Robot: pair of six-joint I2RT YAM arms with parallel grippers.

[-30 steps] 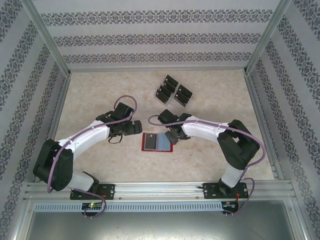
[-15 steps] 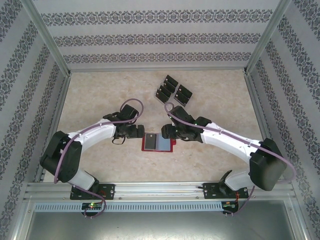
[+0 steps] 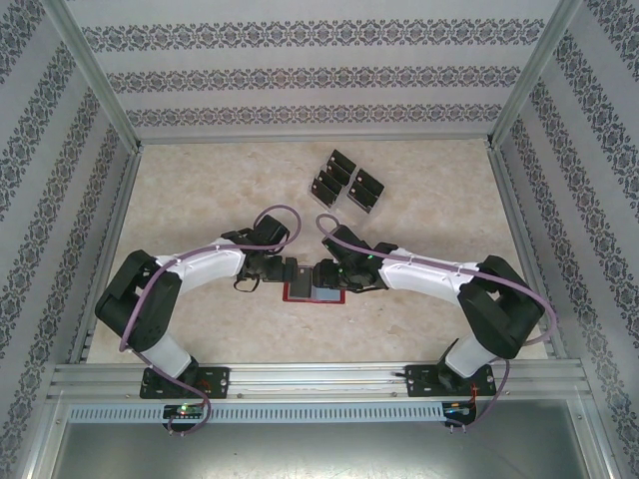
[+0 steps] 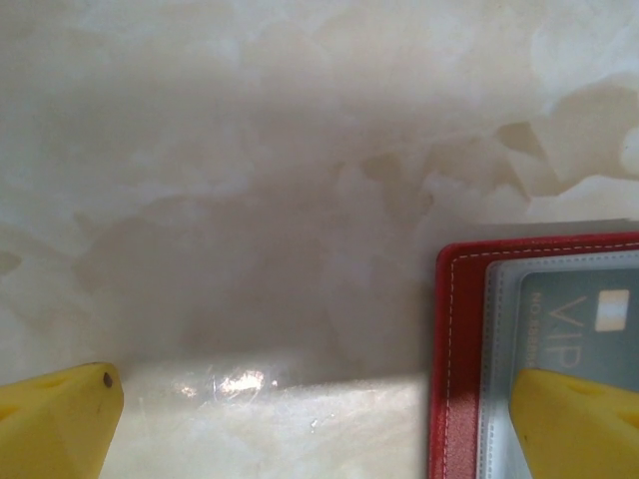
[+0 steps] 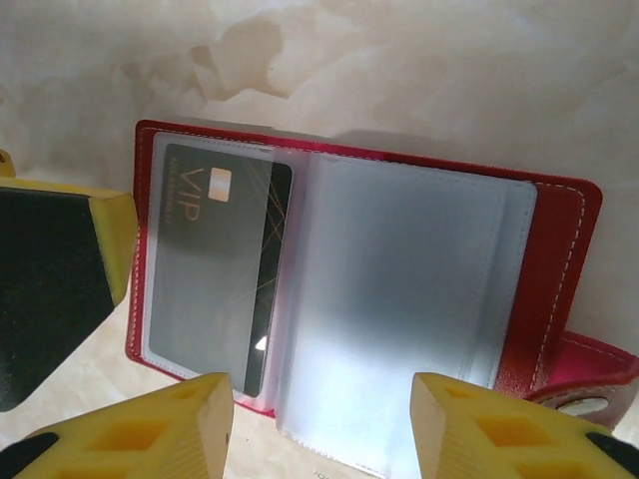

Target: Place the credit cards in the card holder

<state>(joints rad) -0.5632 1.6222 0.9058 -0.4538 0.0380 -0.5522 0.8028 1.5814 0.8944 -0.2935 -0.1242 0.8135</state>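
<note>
Your left gripper (image 4: 315,384) has its fingers spread, one tip over the left half of the open red card holder (image 5: 564,259), which lies on the surface (image 3: 200,190) between both arms. One VIP card (image 5: 215,249) sits in its left sleeve; the right sleeve is empty. Your right gripper (image 5: 319,399) also has its fingers spread, pinching nothing. The other credit cards (image 3: 344,182) lie grouped farther back, so most of the loading is left.

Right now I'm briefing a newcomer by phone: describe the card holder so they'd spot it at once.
On the pale marbled table, look near the middle, nearer than the cluster of loose cards. The holder lies open flat there: the one red thing, with clear sleeves and one black card tucked inside.
</note>
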